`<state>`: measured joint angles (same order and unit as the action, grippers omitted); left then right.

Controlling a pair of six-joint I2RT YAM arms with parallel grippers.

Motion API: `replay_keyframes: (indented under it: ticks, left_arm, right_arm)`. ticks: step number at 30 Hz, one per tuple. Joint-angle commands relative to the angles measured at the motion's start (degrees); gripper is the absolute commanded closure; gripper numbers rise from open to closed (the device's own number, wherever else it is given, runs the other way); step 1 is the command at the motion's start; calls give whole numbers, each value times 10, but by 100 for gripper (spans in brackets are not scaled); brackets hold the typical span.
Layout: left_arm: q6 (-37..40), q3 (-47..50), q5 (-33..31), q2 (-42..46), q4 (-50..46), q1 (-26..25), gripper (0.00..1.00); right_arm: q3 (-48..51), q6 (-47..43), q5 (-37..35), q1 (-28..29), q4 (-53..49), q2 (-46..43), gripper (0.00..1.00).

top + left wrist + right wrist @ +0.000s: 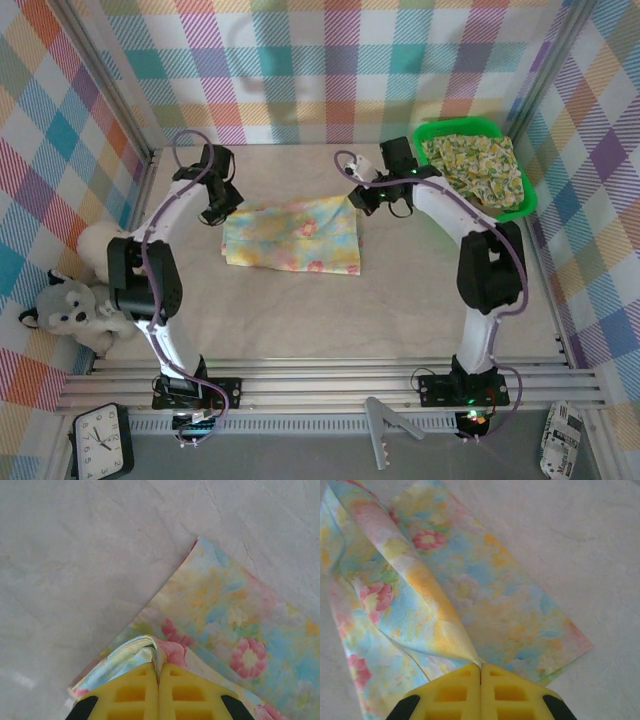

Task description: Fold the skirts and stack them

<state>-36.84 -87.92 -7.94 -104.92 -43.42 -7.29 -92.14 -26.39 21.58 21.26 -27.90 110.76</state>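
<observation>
A pale yellow-pink floral skirt (292,234) lies spread in the middle of the table. My left gripper (218,213) is shut on its far left corner; the hem is pinched between the yellow fingers (132,692) and lifted a little off the skirt (235,625). At the far right corner my right gripper (366,200) is shut on a raised fold of the same skirt (435,590), which runs up into the fingertips (457,690). A yellow-green floral skirt (475,168) lies bunched in the green tray (526,207) at the back right.
A grey plush toy (66,310) and a white one (97,243) sit at the left wall. Plaid walls close in the back and both sides. A clock (101,441) and a grey clamp (393,428) lie beyond the near rail.
</observation>
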Motion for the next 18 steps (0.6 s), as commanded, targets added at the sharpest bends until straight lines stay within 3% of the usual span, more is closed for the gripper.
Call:
replay_keyframes:
  ticks: [1,3,4,8,10,11,12,13,18]
  left_arm:
    - [15,-41,6,-46,13,7,100]
    - [15,-68,9,-86,4,8,97]
    - [17,-80,12,-100,0,8,86]
    - [25,-112,40,-111,-7,9,41]
    - [27,-107,43,-90,-6,7,21]
    - [30,-97,48,-74,-2,8,12]
    - [33,-82,60,-56,7,7,6]
    - [36,-64,75,-42,18,6,2]
    - [48,23,228,8,95,-4,0]
  right_arm:
    - [-54,-4,-2,-4,-24,48,100]
    - [-84,6,-18,-4,-25,84,100]
    - [-99,20,-33,-5,-24,98,99]
    - [-141,98,-69,-4,-40,119,60]
    - [-128,149,-70,-4,-37,101,48]
    - [-120,190,-70,-4,-39,90,34]
    - [-110,236,-64,-3,-39,80,13]
    - [-92,268,-55,-2,-34,68,1]
    - [51,449,19,11,98,-1,1]
